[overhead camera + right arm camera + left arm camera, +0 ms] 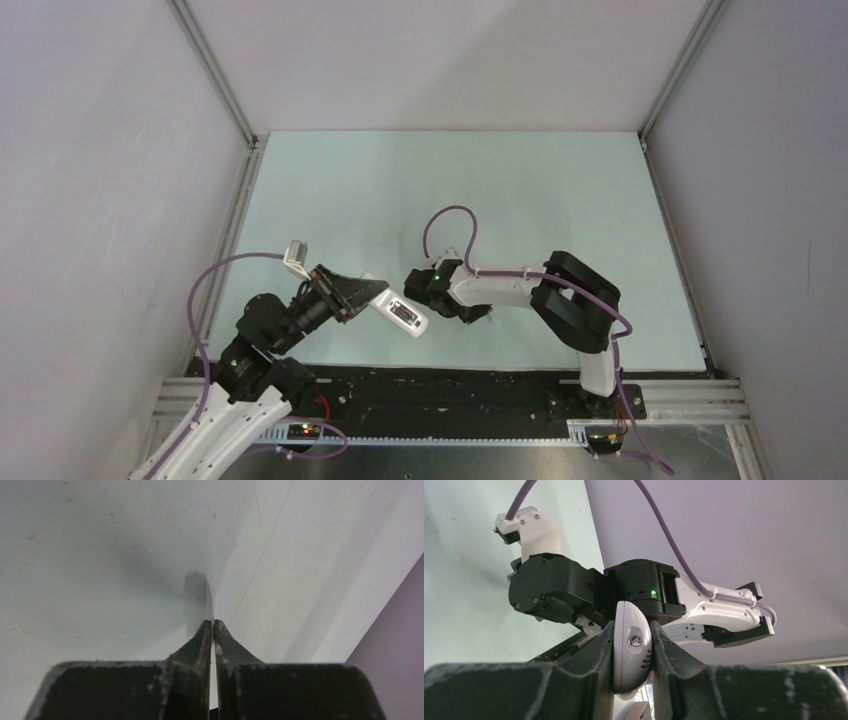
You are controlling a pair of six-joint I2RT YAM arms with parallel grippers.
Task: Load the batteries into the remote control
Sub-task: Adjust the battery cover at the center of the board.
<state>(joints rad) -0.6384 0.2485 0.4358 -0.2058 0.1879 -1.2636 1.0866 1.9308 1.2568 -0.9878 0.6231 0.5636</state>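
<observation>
Left gripper (631, 625) is clamped on the remote control (631, 655), holding it up by one end. Right gripper (214, 626), just beside the remote's free end, is pinched shut, seemingly empty. No batteries in sight; loading looks unstarted, so next it must find one.

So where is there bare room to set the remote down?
Bare: the mat's far half up to the back wall, and the near-right corner past the right arm. Crowded: near centre, around the remote control and right fingers.

Pale green table (520, 190), plain grey walls (100, 200), metal frame posts (215, 70).
</observation>
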